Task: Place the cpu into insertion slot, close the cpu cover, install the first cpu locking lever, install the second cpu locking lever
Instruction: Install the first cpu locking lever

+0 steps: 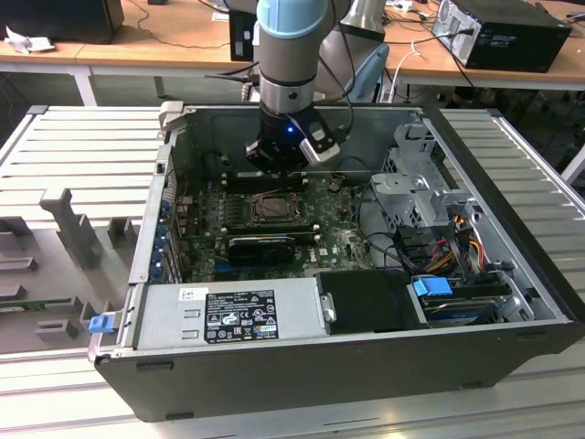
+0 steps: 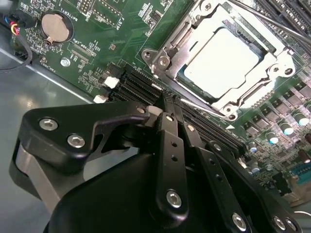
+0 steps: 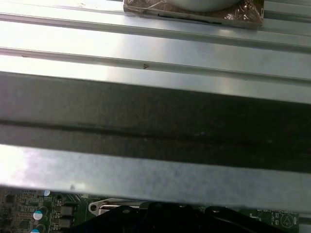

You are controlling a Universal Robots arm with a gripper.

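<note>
Pale square metal-topped cpu (image 2: 221,60) sits in the square metal-rimmed insertion slot (image 2: 165,60), upper right of the second wrist view; silver frame cpu cover (image 2: 272,65) looks down. Levers' state unclear. Black pincer (image 2: 167,104) pressed together, empty, just beside the slot.

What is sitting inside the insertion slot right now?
In the second wrist view the cpu lies flat in the insertion slot, its pale top showing through the window of the cpu cover closed over it. The frame hides the chip's edges and the contacts beneath.
</note>
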